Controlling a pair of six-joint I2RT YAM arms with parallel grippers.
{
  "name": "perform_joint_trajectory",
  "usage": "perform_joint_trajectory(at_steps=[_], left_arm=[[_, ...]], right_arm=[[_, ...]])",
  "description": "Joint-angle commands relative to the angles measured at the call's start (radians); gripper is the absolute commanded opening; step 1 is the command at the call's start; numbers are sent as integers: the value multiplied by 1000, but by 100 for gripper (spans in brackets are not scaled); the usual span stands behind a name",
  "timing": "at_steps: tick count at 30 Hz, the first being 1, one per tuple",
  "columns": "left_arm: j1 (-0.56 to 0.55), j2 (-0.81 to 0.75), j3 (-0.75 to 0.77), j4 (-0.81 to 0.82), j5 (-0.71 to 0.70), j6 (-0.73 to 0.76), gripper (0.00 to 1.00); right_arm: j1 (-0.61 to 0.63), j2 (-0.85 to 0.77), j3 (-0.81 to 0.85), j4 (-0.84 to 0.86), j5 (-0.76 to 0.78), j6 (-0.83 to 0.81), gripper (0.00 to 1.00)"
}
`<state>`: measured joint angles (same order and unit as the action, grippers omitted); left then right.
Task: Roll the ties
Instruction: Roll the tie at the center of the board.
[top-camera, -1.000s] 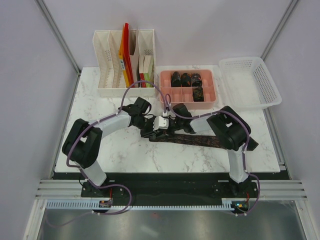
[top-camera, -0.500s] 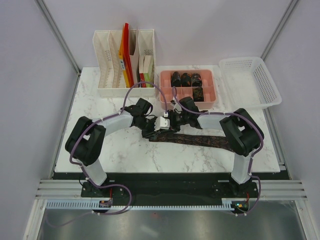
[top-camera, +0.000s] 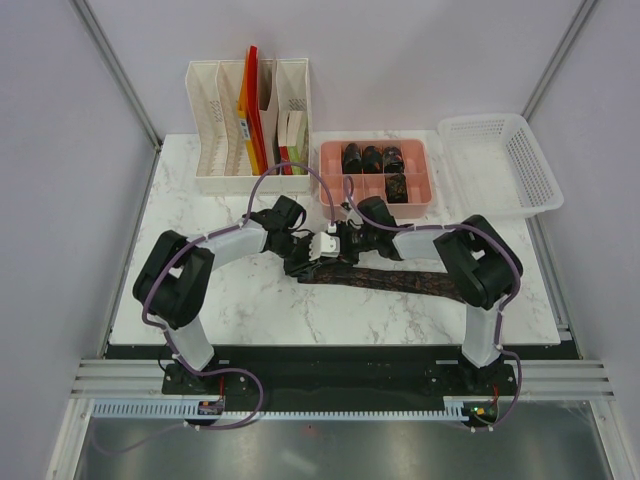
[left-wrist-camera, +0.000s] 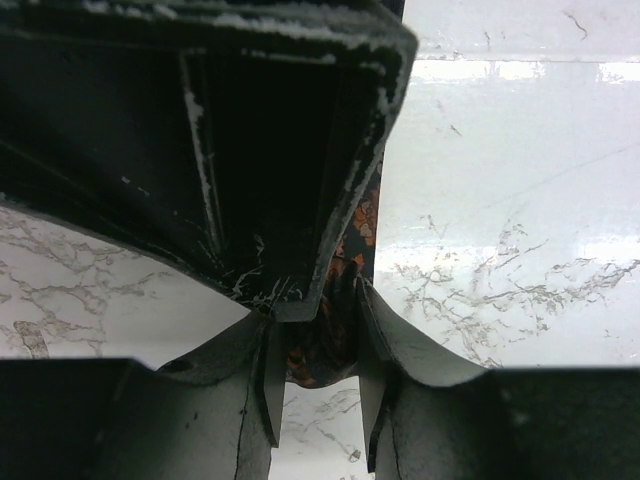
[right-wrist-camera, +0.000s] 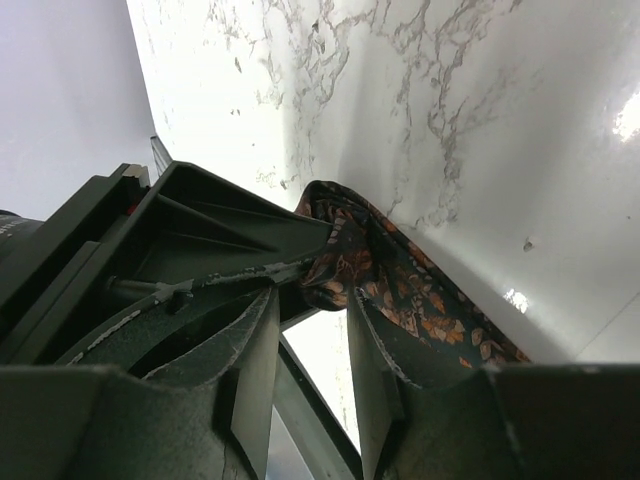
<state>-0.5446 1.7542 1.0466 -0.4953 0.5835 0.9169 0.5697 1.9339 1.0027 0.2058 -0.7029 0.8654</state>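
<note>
The left arm (top-camera: 215, 243) and right arm (top-camera: 430, 238) have pale grey-white links between bulky black joint housings. A purple cable (top-camera: 290, 166) loops along each from a black base (top-camera: 190, 375). A white block (top-camera: 325, 245) marks the wrists. The left pincer (left-wrist-camera: 320, 350) and right pincer (right-wrist-camera: 310, 340) are dark, matte plastic with edges scuffed white.

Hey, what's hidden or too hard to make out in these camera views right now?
1. Top view: the left gripper and right gripper cover one end of the long dark patterned necktie.
2. Left wrist view: the right gripper's black body blocks most of the necktie.
3. Right wrist view: whether the right gripper pinches the fabric is unclear.
4. Top view: rolled ties in the pink plastic tray are too small to show pattern.
</note>
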Motion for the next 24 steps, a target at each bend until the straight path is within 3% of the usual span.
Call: perform_joint_trajectory(at_steps=[1,6,12,14,16,18,24], left_arm=[[-12,51,-10,-37,-17,-4,38],[-11,54,-7,-42,-17,-4,38],[-11,54,-7,-45,-14,5,38],[-11,54,-7,-45,-17,2,38],[-11,56,-5,-46,-17,0,40],[-8,51,-2,-45,-14,-7,48],[40,-61,-2,-37,-1,0,67]], right_arm=[[48,51,8,66,62,-2,40],[47,82,22,63,74,-17,37],[48,63,-42,190,49,53,40],[52,68,-46,181,60,53,34],[52,69,-44,161,68,34,17],[50,68,-35,104,94,14,1],[41,74,-3,-54,147,-81,0]])
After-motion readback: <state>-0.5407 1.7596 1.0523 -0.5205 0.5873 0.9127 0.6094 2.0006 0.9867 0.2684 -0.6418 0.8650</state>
